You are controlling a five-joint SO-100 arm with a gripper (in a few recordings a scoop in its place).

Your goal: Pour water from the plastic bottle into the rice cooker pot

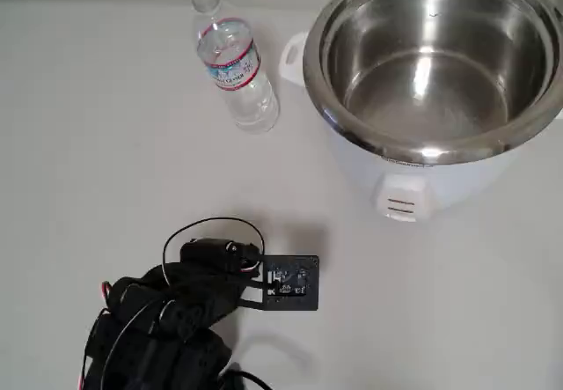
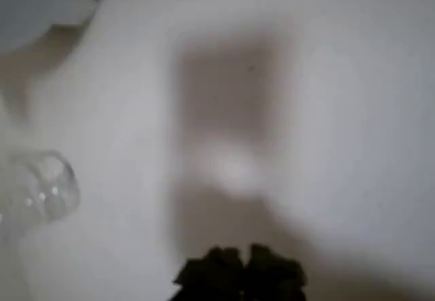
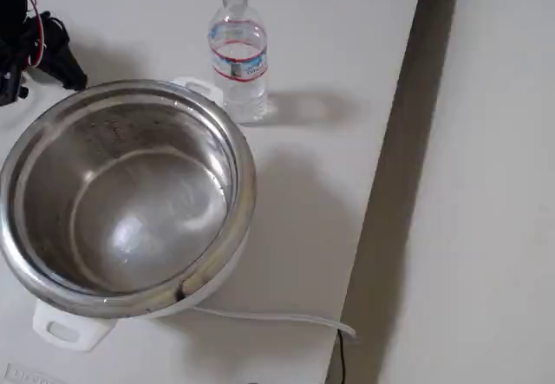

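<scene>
Overhead view: plastic bottle [image 1: 234, 62] stands upright, cap off, near the table's [image 1: 97, 161] far edge, just beside the white cooker body's [image 1: 413, 183] handle, apart from it as far as I can tell. Rice cooker pot [image 1: 433, 60] sits in that body at the far right corner, open and seemingly empty. Arm is folded at the near edge, well apart from the bottle; gripper [image 1: 286, 283] is seen from above, its jaws are fully shut, and nothing is in them. Wrist view: blurry; dark jaw tips [image 2: 239, 268] at the bottom over bare table, bottle base [image 2: 37, 191] at the left edge, so the aim is off to one side. Fixed view: bottle [image 3: 238, 55] stands just behind the pot's rim [image 3: 244, 176], arm [image 3: 35, 46] at the far left corner. My read: step in hand is the reach. Swing toward the bottle, open wide, take it at the label band, stay clear of the handle, keep it upright, since an open neck spills early.
</scene>
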